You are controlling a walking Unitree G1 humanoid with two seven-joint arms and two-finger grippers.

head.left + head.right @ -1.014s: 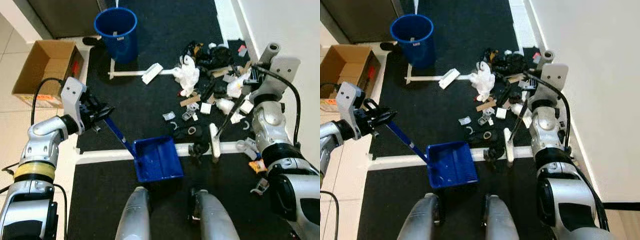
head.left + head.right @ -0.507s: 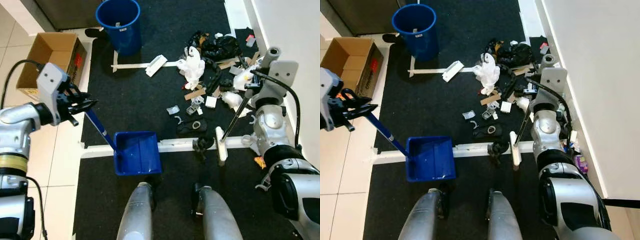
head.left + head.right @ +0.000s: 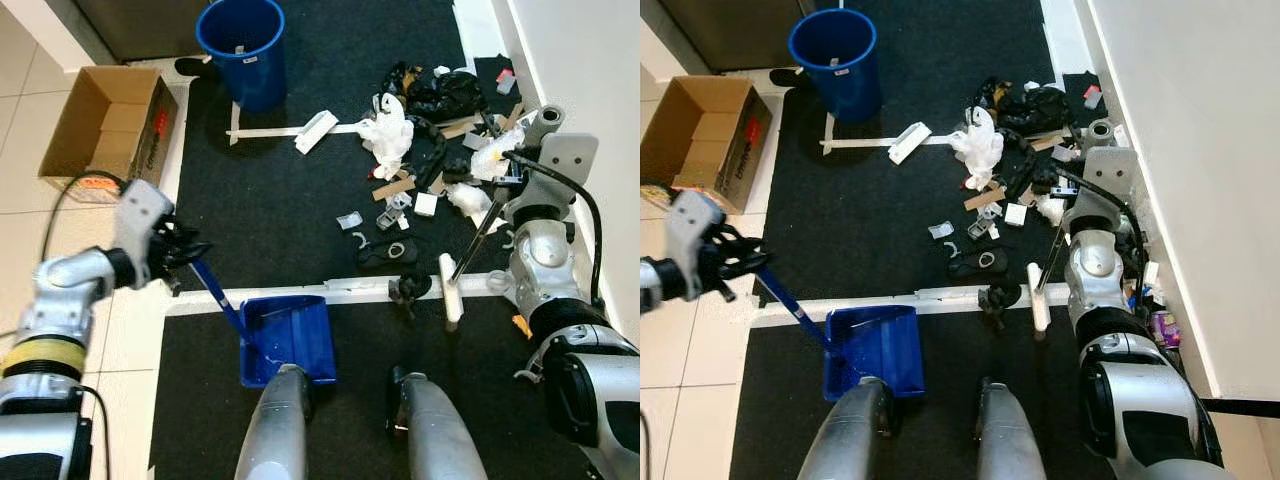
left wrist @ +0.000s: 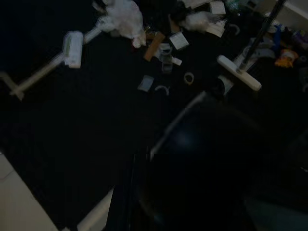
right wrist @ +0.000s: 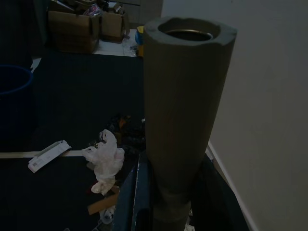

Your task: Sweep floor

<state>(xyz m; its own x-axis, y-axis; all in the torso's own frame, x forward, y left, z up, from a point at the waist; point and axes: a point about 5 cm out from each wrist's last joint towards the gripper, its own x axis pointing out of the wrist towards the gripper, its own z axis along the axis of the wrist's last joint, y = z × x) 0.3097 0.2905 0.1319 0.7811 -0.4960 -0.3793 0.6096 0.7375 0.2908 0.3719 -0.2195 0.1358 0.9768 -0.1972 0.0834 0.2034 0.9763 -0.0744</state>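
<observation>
two tools are in my grip. my left pincer [image 3: 185, 250] is clenched on the handle of the blue dustpan [image 3: 287, 340], whose pan rests on the black mat [image 3: 280, 205] just ahead of my feet, below and right of that pincer. my right pincer [image 3: 515, 165] grasps the grey broom handle [image 5: 185, 110]; the white broom head [image 3: 449, 288] sits on the floor beside the white tape line [image 3: 345, 292]. litter [image 3: 425, 130] lies scattered near the wall, beyond the broom. blue bin [image 3: 243, 47] stands far ahead.

Glossy blue plastic dustpan [image 3: 288, 340], matt black carpet [image 3: 280, 210], brown cardboard box [image 3: 105, 135], crumpled white plastic bag [image 3: 392, 128]
</observation>
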